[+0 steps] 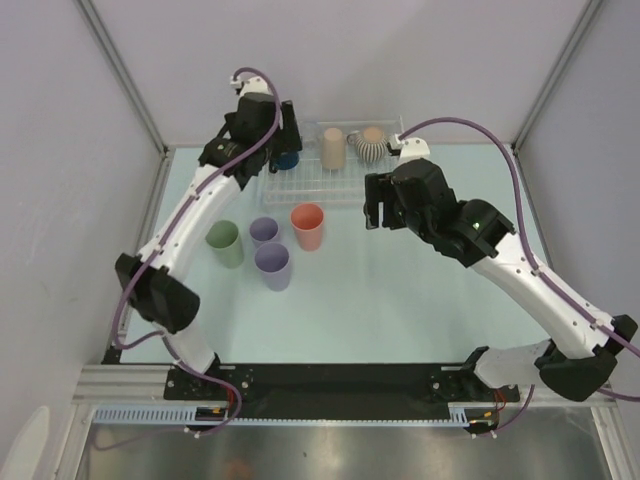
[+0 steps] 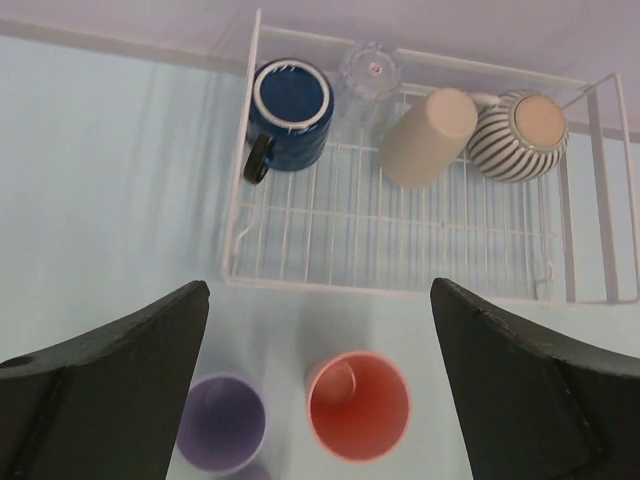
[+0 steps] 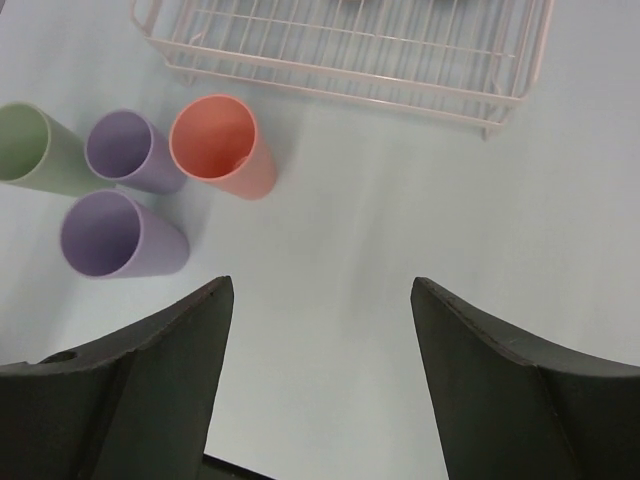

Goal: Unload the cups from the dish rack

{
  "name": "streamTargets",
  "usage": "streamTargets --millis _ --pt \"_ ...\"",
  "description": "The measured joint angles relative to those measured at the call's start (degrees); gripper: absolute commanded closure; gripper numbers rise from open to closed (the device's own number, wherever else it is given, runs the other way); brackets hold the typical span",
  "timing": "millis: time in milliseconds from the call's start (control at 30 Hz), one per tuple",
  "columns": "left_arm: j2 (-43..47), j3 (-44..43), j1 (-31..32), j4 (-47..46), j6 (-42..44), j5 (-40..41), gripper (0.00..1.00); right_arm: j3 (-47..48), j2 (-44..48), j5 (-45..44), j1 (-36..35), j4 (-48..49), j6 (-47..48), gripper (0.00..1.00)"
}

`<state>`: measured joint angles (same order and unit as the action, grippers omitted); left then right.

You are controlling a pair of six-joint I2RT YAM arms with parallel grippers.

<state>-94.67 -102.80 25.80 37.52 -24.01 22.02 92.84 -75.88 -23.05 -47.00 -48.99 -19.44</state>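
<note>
The white wire dish rack (image 1: 318,188) stands at the back of the table. In the left wrist view it (image 2: 330,284) holds a navy mug (image 2: 291,102), a clear cup (image 2: 372,68), a tan cup (image 2: 428,124) and a black-striped white mug (image 2: 520,133). On the table in front stand a salmon-pink cup (image 1: 308,226), two lavender cups (image 1: 264,232) (image 1: 272,266) and a pale green cup (image 1: 225,243). My left gripper (image 2: 320,290) is open and empty, high over the rack's front left, above the navy mug (image 1: 288,159). My right gripper (image 3: 322,283) is open and empty over bare table right of the salmon-pink cup (image 3: 218,142).
Grey walls and metal posts close in the table on three sides. The rack's front rim (image 3: 340,78) lies just beyond my right gripper (image 1: 375,208). The four cups on the table stand close together left of centre.
</note>
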Motion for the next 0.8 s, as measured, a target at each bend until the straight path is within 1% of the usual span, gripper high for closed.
streamTargets --millis 200,300,467,567,800 --pt "-15.7 -19.0 0.7 2.4 5.2 0.3 0.01 -9.1 8.9 2.6 3.7 4.6 -0.5 0.23" --pt "-21.4 -24.3 0.8 2.6 7.6 0.5 0.01 -11.7 12.9 3.6 6.8 6.8 -0.5 0.22" --pt "-27.4 -27.7 0.4 3.0 9.5 -0.2 0.01 -14.3 14.1 4.9 10.3 9.3 -1.1 0.22" --pt "-29.8 -28.1 -0.1 2.9 9.5 -0.8 0.01 -16.5 13.9 5.9 11.5 9.9 -1.5 0.22" --pt "-32.2 -28.1 -2.9 0.5 11.1 -1.3 0.01 -19.6 13.7 7.3 12.0 11.0 -2.4 0.23"
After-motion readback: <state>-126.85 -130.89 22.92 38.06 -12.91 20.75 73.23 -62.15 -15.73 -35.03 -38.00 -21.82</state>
